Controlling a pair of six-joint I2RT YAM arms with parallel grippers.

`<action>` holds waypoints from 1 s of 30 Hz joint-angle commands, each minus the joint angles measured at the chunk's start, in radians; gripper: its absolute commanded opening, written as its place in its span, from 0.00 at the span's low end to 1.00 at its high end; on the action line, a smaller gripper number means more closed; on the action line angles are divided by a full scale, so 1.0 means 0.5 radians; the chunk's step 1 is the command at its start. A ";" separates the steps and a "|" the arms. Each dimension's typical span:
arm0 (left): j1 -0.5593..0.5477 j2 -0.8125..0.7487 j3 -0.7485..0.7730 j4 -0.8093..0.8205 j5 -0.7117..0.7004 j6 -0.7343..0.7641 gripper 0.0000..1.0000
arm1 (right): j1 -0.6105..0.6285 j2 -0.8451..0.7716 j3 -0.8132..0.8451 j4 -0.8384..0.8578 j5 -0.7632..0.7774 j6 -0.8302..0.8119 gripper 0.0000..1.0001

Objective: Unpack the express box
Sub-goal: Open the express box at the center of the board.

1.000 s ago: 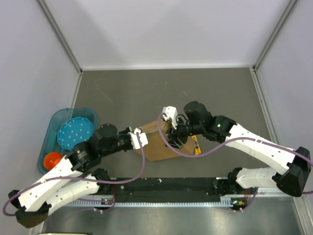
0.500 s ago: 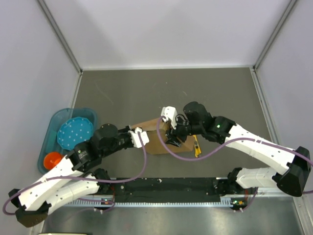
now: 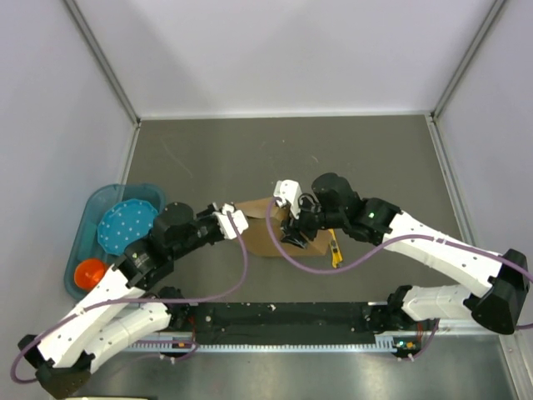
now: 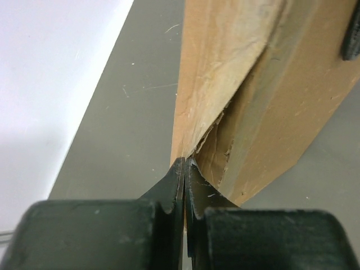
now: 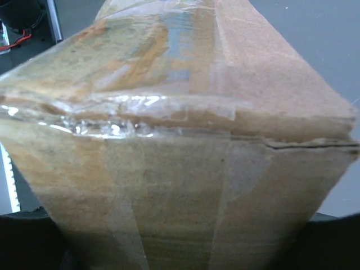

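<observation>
Overhead view, the express box (image 3: 265,236) sits right between the two pincers, off-square to the table (image 3: 250,158) edges. The left gripper (image 4: 184,164) comes at it from its own side and the right gripper (image 3: 296,237) from the opposite side.

The overhead can't show the grips, the wrist cams do. On the left one the fingers are pressed flat together, nipping the very corner of a cardboard flap. Straight ahead of those tips the flap is peeled away from the box body, with a ragged torn edge (pretty chewed up).

The right cam is basically all box. It fills the space between the two dark fingers, so that pincer is partway open and clamped on it. There's clear tape wrinkled across the seam and a thin split along one edge.

Only the overhead shows the yellow knife (image 3: 335,250), just behind the right pincer. Well behind the left one is a blue tub (image 3: 92,218) with a blue plate (image 3: 127,225) and an orange ball (image 3: 87,272).
</observation>
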 commanded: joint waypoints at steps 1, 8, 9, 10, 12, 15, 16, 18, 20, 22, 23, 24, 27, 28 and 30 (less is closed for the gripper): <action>0.362 0.064 0.134 0.306 -0.260 0.067 0.00 | 0.144 -0.095 0.009 -0.262 -0.471 -0.184 0.00; 0.445 0.089 0.162 0.355 -0.174 0.073 0.00 | 0.156 -0.086 0.015 -0.321 -0.504 -0.196 0.00; 0.445 0.089 0.152 0.355 -0.170 0.064 0.00 | 0.156 -0.083 0.015 -0.330 -0.508 -0.193 0.00; 0.445 0.095 0.146 0.358 -0.164 0.055 0.00 | 0.156 -0.080 0.015 -0.333 -0.532 -0.193 0.00; 0.445 0.095 0.140 0.352 -0.149 0.045 0.00 | 0.156 -0.074 0.025 -0.339 -0.511 -0.169 0.00; 0.448 0.052 0.155 0.288 -0.063 0.064 0.00 | 0.156 -0.055 0.037 -0.339 -0.453 -0.162 0.00; 0.448 0.043 0.164 0.206 -0.045 0.082 0.00 | 0.156 -0.049 0.040 -0.339 -0.404 -0.162 0.00; 0.448 0.003 0.222 0.058 0.148 0.146 0.00 | 0.156 -0.028 0.055 -0.342 -0.330 -0.153 0.00; 0.448 -0.040 0.247 -0.089 0.246 0.180 0.22 | 0.156 -0.006 0.055 -0.342 -0.247 -0.150 0.00; 0.451 -0.095 0.315 -0.215 0.320 0.174 0.59 | 0.156 0.024 0.055 -0.342 -0.177 -0.135 0.00; 0.448 -0.111 0.336 -0.343 0.357 0.150 0.94 | 0.156 0.031 0.055 -0.339 -0.158 -0.132 0.00; 0.448 -0.138 0.379 -0.454 0.506 0.162 0.99 | 0.153 0.040 0.055 -0.339 -0.140 -0.123 0.00; 0.448 -0.233 0.312 -0.626 0.709 0.193 0.99 | 0.150 0.046 0.065 -0.339 -0.094 -0.126 0.00; 0.448 -0.255 0.281 -0.627 0.731 0.193 0.99 | 0.147 0.043 0.065 -0.336 -0.096 -0.129 0.00; 0.448 -0.298 0.223 -0.648 0.750 0.214 0.99 | 0.144 0.043 0.065 -0.336 -0.097 -0.132 0.00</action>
